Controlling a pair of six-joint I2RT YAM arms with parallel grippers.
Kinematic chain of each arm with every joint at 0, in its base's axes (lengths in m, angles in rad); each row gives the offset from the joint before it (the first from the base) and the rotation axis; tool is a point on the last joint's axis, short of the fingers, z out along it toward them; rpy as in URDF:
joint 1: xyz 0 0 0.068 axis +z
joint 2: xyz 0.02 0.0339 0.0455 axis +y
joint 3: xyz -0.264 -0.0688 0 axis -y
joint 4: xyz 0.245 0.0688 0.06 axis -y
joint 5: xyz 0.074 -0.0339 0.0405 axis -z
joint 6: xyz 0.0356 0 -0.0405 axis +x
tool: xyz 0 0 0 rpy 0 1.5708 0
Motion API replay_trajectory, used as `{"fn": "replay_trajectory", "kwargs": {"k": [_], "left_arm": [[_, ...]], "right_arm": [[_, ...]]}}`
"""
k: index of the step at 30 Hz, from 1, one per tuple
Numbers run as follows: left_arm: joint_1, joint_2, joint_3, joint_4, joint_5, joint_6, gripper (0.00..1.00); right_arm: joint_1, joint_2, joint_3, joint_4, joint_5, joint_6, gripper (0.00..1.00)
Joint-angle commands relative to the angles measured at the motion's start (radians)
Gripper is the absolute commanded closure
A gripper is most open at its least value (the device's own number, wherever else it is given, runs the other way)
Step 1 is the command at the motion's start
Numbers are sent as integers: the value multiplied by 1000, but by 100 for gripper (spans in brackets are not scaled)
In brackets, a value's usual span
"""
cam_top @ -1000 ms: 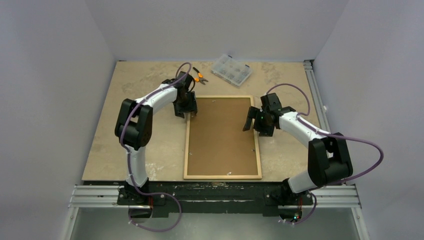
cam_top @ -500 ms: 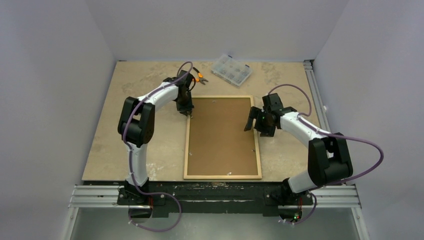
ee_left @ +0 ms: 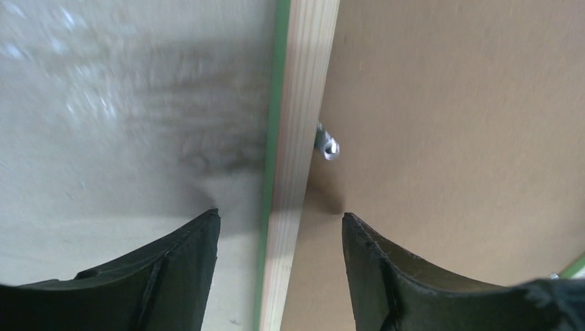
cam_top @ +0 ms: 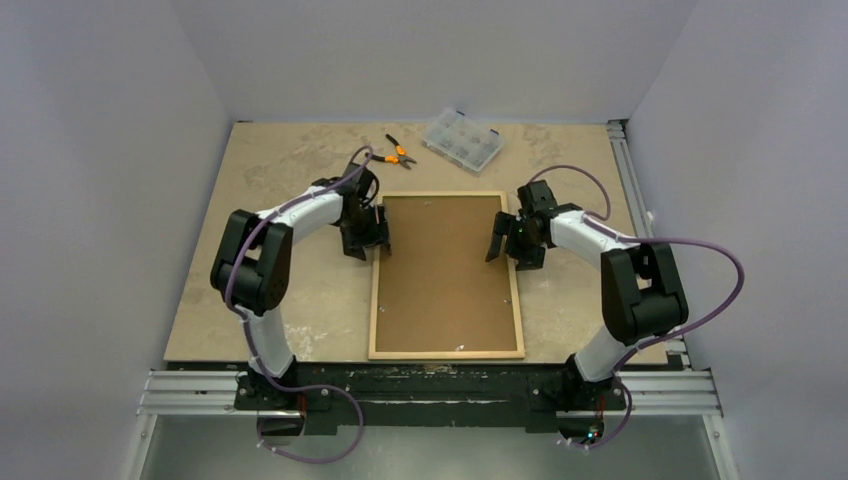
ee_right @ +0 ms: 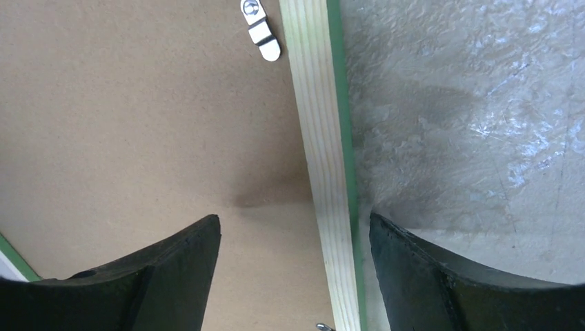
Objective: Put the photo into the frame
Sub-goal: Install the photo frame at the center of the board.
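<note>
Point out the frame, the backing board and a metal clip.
Pale-wood rectangular frame with green edge (ee_right: pixel 315 103), right wrist view, on its wooden side rail.
Brown fibreboard backing sheet (cam_top: pixel 440 275), top external view, on its middle.
Small silver metal turn clip (ee_right: pixel 262 33), right wrist view, on its tab.

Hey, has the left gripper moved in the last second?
Yes. The left gripper has slid toward the arm bases along the frame's left rail, away from its far-left corner.
</note>
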Motion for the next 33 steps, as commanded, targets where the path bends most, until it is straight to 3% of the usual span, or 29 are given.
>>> {"fn": "replay_trajectory", "kwargs": {"k": [1,7,12,16,23,27,33], "left_arm": [[-2,-124,-136,83,148,-58,36],[-51,-268,-348,174,172,-114,36],[-116,-335,-431,173,151,-147,36],[-118,-382,-477,157,96,-157,36],[-24,-354,-345,35,57,-91,36],[17,-345,-305,22,66,-100,36],[27,-289,-311,70,108,-99,38]], "right_arm": [[18,24,-9,8,-74,-16,23],[165,10,-35,11,-63,30,24],[280,-8,-67,13,-31,97,25],[285,-60,-84,1,33,112,23],[270,7,106,-112,245,52,21],[224,81,189,-111,236,21,23],[145,114,187,-28,185,-10,32]]}}
